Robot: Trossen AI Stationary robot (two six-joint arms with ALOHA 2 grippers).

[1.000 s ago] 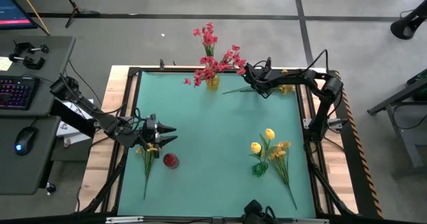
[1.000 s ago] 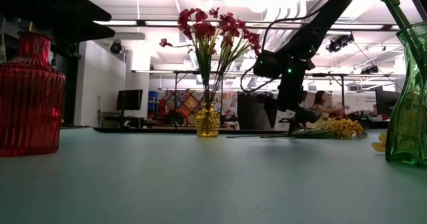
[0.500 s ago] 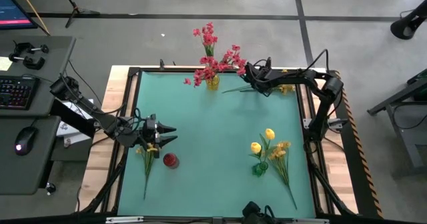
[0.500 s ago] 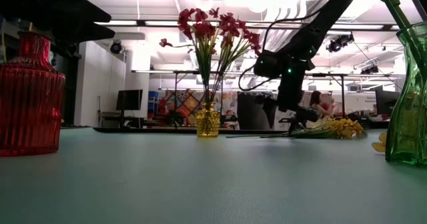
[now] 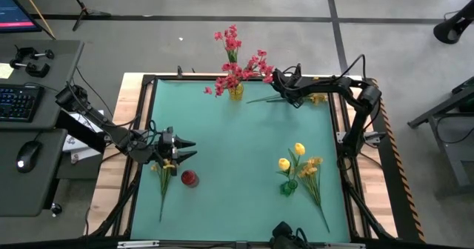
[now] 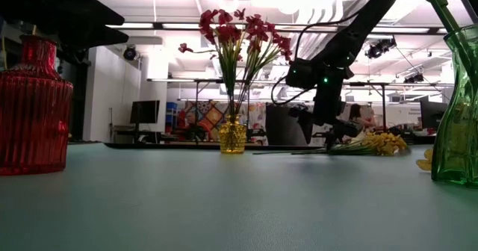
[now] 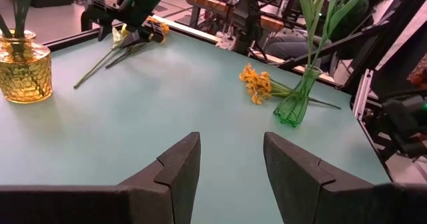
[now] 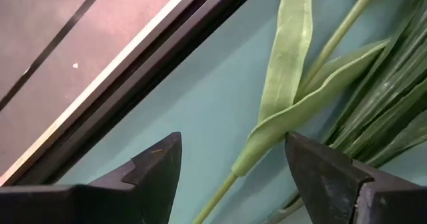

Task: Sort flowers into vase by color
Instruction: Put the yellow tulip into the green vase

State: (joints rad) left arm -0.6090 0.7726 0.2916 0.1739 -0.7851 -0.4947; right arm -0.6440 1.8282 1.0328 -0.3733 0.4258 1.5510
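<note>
My right pincer (image 5: 275, 81) is at the table's (image 5: 237, 153) one o'clock edge, fingers spread wide over a green stem and leaf (image 8: 287, 111) lying flat; nothing is gripped. The loose spray (image 5: 292, 97) with yellow-orange heads lies beneath it. My left pincer (image 5: 185, 149) waits at nine o'clock, also spread and empty, above a yellow spray (image 5: 164, 178) lying beside the red vase (image 5: 189, 178). Red-pink blossoms (image 5: 238, 67) stand in the amber vase (image 5: 235, 92) at twelve o'clock. Yellow tulip buds (image 5: 292, 157) stand in the green vase (image 5: 288, 187) at five o'clock, an orange-yellow cluster (image 5: 311, 171) lying just beside it.
</note>
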